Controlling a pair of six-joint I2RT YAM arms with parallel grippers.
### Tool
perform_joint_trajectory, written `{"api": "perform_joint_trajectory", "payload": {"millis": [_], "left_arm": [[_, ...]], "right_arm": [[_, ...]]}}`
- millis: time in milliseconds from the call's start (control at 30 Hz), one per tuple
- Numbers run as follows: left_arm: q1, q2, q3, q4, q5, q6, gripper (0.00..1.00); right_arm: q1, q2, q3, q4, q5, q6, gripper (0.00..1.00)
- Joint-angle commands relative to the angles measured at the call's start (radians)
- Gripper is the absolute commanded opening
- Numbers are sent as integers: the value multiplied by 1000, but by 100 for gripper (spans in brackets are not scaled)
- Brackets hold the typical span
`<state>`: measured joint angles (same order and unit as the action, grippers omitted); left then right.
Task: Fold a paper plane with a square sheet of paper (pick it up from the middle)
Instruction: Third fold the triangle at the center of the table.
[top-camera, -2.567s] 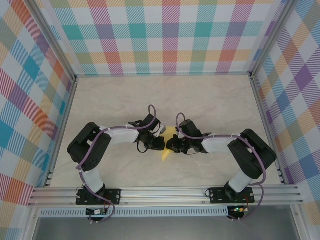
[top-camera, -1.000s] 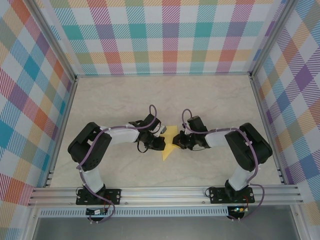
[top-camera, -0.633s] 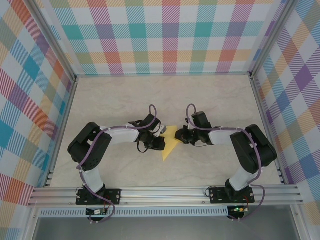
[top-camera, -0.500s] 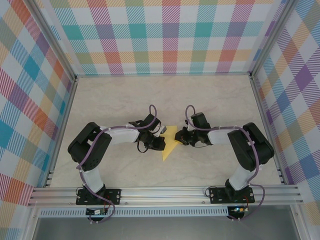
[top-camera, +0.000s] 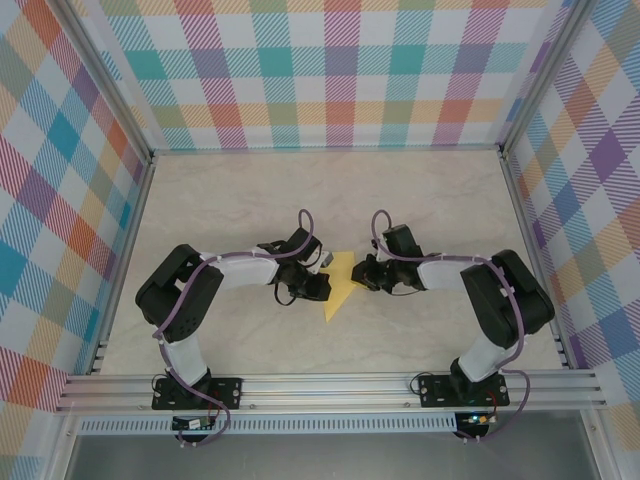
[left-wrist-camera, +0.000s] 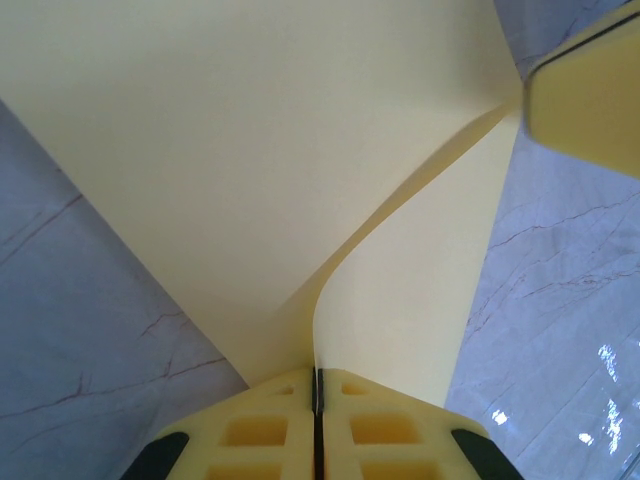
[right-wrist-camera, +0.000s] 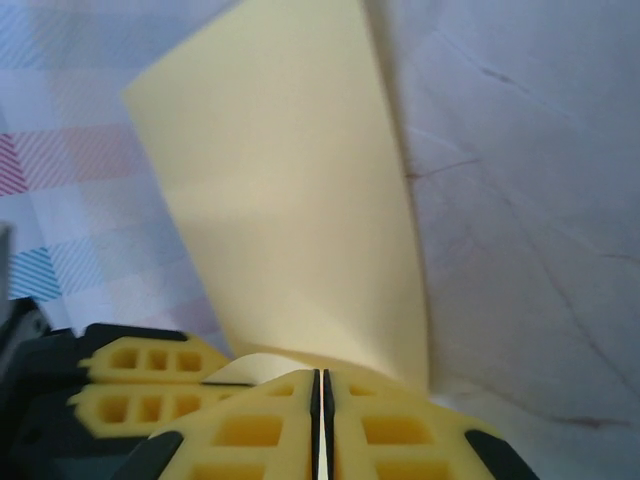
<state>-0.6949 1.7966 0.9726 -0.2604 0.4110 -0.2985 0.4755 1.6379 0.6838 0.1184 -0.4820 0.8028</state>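
Observation:
The square sheet of paper (top-camera: 341, 284) is yellow, partly folded into a pointed shape, and lies mid-table between both arms. My left gripper (top-camera: 319, 288) is shut on its left edge. In the left wrist view the paper (left-wrist-camera: 240, 150) spreads away from the closed jaws (left-wrist-camera: 318, 372), with a raised flap curving to the right. My right gripper (top-camera: 363, 277) is shut on the right side. The right wrist view has a flap of the paper (right-wrist-camera: 280, 200) standing up from its closed jaws (right-wrist-camera: 321, 375).
The marble-look table (top-camera: 430, 200) is walled by checked panels (top-camera: 340, 70) at the back and both sides. An aluminium rail (top-camera: 330, 385) runs along the near edge by the arm bases. The left gripper's fingers (right-wrist-camera: 150, 385) sit close beside the right jaws.
Over the last second the right gripper moved away from the near edge and slightly right along the paper, uncovering more yellow. The left gripper stayed put.

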Motion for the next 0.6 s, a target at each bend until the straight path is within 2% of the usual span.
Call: {"api": "perform_joint_trajectory", "payload": {"millis": [0, 367, 500, 567], "left_arm": [[5, 33, -3, -51, -19, 12, 8], [5, 35, 4, -54, -18, 12, 9], [5, 35, 4, -56, -20, 13, 9], [5, 32, 5, -56, -20, 14, 9]], "right_arm": [[6, -26, 14, 5, -55, -10, 11], [44, 71, 36, 57, -148, -6, 11], [54, 109, 56, 42, -135, -14, 11], [57, 115, 64, -4, -88, -33, 10]]}}
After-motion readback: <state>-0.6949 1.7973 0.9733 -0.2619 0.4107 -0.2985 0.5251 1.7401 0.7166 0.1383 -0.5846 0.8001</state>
